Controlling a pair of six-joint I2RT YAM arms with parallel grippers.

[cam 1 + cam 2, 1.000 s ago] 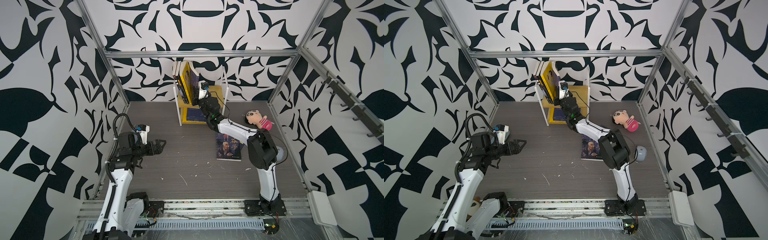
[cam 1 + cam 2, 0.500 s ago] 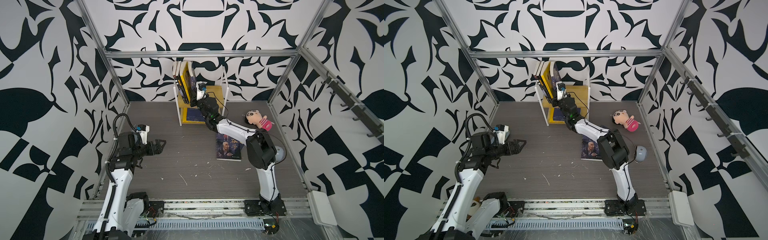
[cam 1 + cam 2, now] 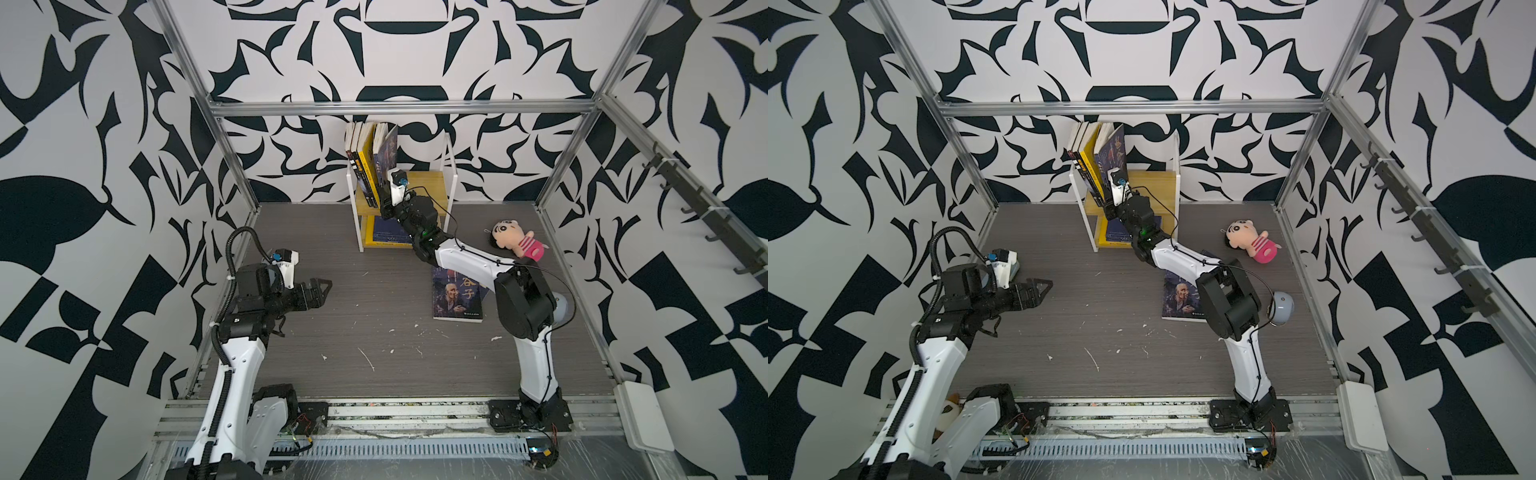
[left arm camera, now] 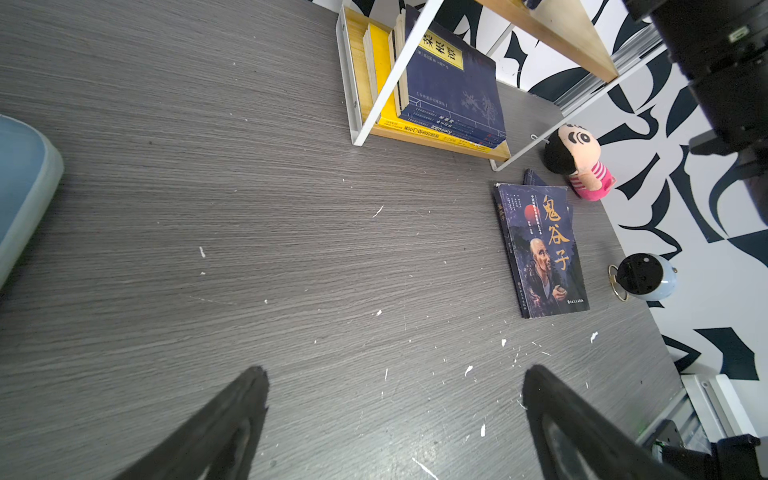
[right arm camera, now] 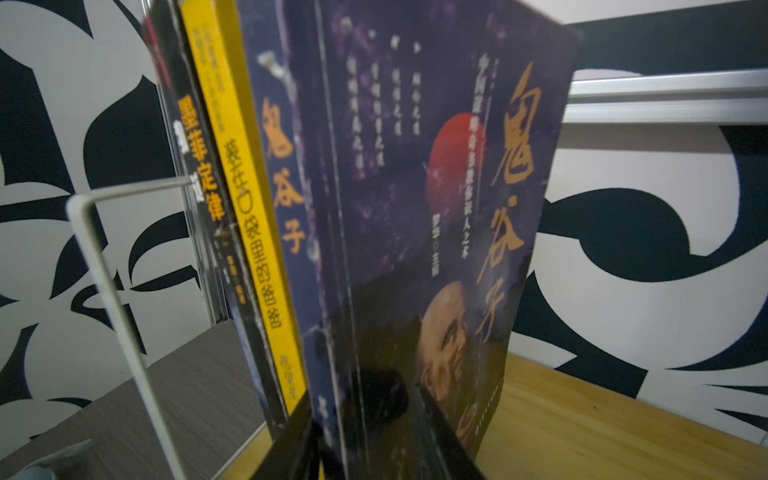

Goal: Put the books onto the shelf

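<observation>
The shelf [image 3: 428, 183] [image 3: 1154, 187] stands at the back wall. Several books [image 3: 365, 158] [image 3: 1088, 158] stand at the left of its upper board, and more lie flat on the lower board [image 3: 386, 235] [image 4: 449, 91]. The rightmost standing book [image 3: 386, 145] [image 5: 436, 187], dark with an old man's portrait, has its lower edge between the fingers of my right gripper [image 3: 384, 208] [image 5: 363, 399]. Those fingers stand wider apart than the spine. Another portrait book [image 3: 455, 299] [image 4: 540, 249] lies flat on the table. My left gripper [image 3: 324, 289] [image 4: 392, 370] hovers open and empty at the left.
A pink-striped plush doll [image 3: 517, 241] [image 4: 577, 162] lies right of the shelf. A round pale-blue object [image 3: 1281, 307] [image 4: 644, 276] sits by the right arm's elbow. White scraps dot the dark wood-grain table [image 3: 374, 332]. An aluminium frame and patterned walls enclose it.
My right gripper's fingers have parted around the portrait book, which now stands more upright beside the other books on the upper board. The left arm has not moved.
</observation>
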